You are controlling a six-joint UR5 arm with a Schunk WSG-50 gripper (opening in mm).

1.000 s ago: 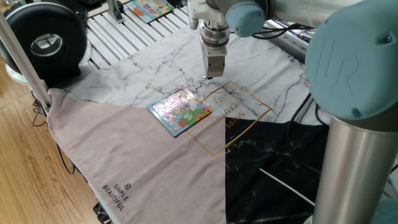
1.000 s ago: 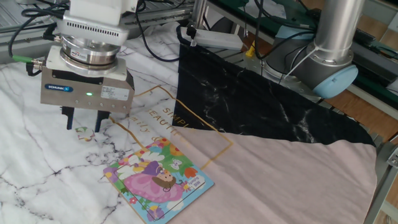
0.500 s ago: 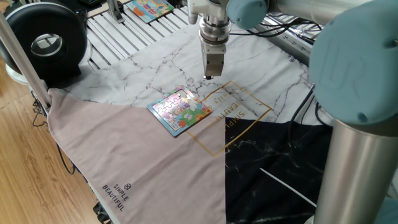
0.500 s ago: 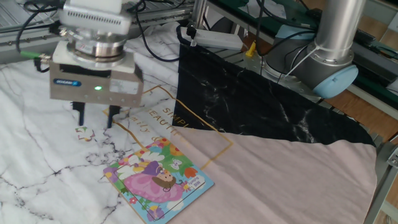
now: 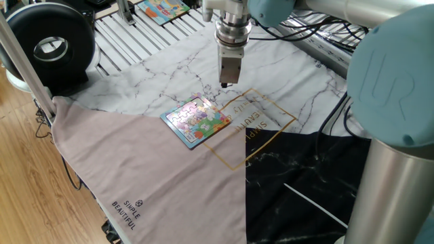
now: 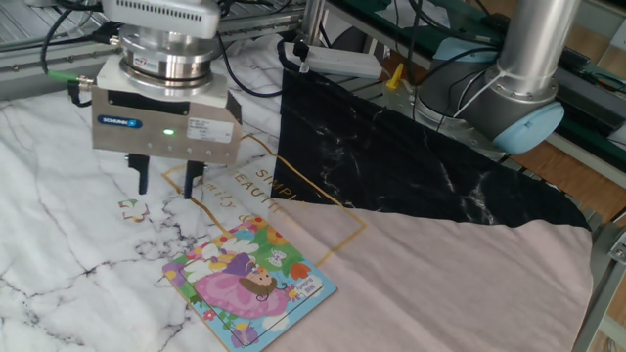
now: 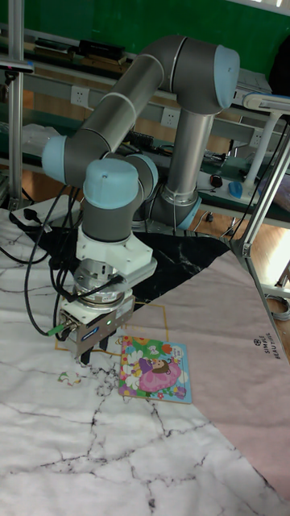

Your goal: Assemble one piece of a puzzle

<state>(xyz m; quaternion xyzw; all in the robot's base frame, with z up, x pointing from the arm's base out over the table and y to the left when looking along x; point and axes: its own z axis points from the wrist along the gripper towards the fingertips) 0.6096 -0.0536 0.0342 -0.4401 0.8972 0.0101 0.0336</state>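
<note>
Moved: since the earlier frames the gripper (image 6: 165, 183) has shifted away from the piece (image 6: 130, 208) toward the right of the other fixed view and sits a little higher; the piece and the puzzle (image 6: 249, 281) lie where they were.
Arm: the grey and pale-blue arm (image 7: 153, 89) fills the upper half of the tall fixed view, folding down from its upper right to a wrist at centre left, with the tool pointing straight down at the cloth.
Cloth: a marbled white, pink and black cloth (image 5: 169, 176) covers the table; gold letters inside a gold square outline near the middle read in part "SIMPLE" and "BEAUTIFUL", and small dark print at the lower left of one fixed view reads "SIMPLE BEAUTIFUL".
Puzzle: flat on the cloth at the lower middle of the other fixed view, blue-rimmed, with a pink and green cartoon picture, just below and right of the tool.
Gripper: its two dark fingers (image 6: 142, 174) stand spread with a gap between them, holding nothing, hovering above the marbled white part; a green light glows on the grey body, and its small blue label reads "SCHUNK".
Piece: tiny and pale, on the marbled white at the left of the other fixed view, just below and left of the fingers, apart from the puzzle.
</note>
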